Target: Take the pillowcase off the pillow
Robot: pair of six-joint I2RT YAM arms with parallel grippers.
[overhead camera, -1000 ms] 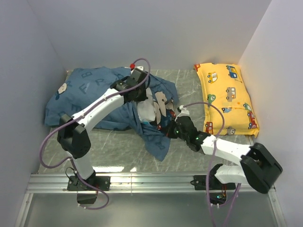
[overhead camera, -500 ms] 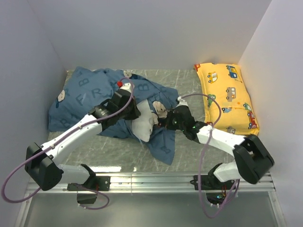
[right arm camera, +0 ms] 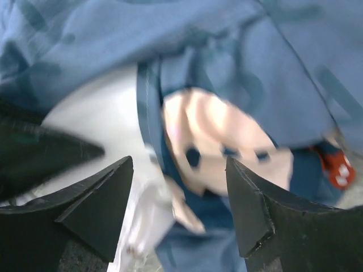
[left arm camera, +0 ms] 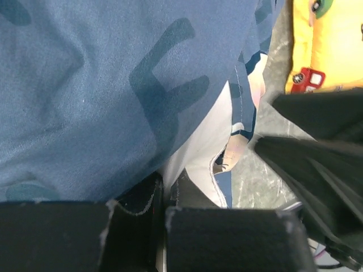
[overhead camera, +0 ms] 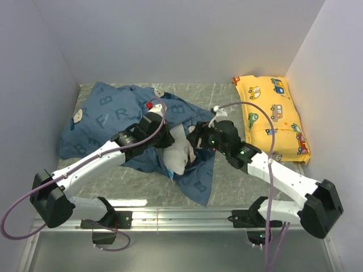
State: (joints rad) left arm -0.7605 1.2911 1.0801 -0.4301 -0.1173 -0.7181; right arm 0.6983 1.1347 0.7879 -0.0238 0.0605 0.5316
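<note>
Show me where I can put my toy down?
Bare grey marble table shows at the back, between the dark blue letter-print pillowcase and the yellow vehicle-print pillow, and along the near metal rail. The middle is crowded: left gripper and right gripper meet over the plump white pillow.

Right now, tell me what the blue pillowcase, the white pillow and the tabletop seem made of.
The pillowcase: thin woven cloth, likely cotton, matte; fine weave, soft folds. The pillow: smooth white fabric shell, stitched seam, filling unseen. The table: grey veined marble look, slight sheen; stone or printed laminate, cannot tell.
</note>
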